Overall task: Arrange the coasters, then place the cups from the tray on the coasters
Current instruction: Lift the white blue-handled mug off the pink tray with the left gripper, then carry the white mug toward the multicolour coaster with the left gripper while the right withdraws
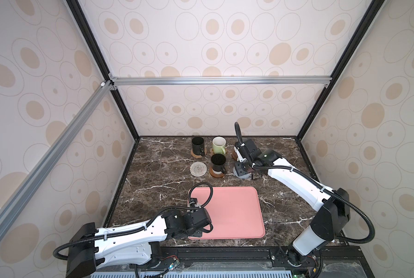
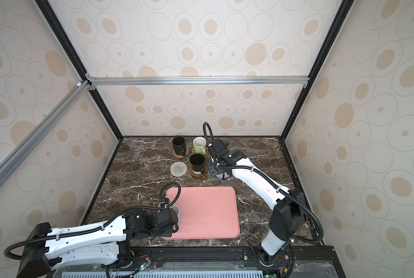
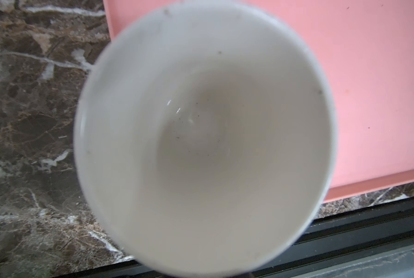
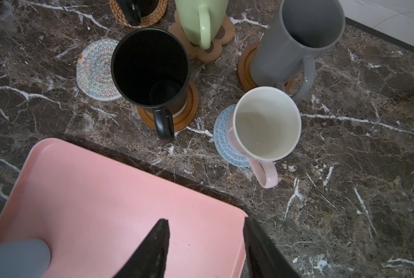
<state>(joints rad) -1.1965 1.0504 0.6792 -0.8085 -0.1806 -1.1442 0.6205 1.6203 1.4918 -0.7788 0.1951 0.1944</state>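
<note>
Nearest, the left pincer (image 2: 175,225) is closed at the near-left corner of the tray (image 1: 234,211), right by a white-lined cup (image 2: 177,211). A top view shows that cup's pale wall, while the left wrist view shows only its mouth, and no view shows the contact itself. Beyond the tray, the right pincer (image 4: 206,219) stands open with nothing between its fingers. On the bench (image 1: 157,168) behind it, the near row runs from a bare beige coaster (image 1: 198,169) to the near black cup (image 4: 150,69) on the near brown coaster (image 4: 189,113). The row ends with the pink cup (image 4: 266,122) on the grey-blue coaster (image 4: 222,139). Only the right wrist view shows the pink cup, since the right arm (image 1: 297,183) covers it in both top views. In the far row, the far black cup (image 1: 198,145) sits on the rattan coaster (image 4: 153,19) and the green cup (image 1: 219,145) on the paw coaster (image 4: 225,31). The grey cup (image 4: 295,41) sits on the far brown coaster (image 4: 245,72), mostly hidden from above.
</note>
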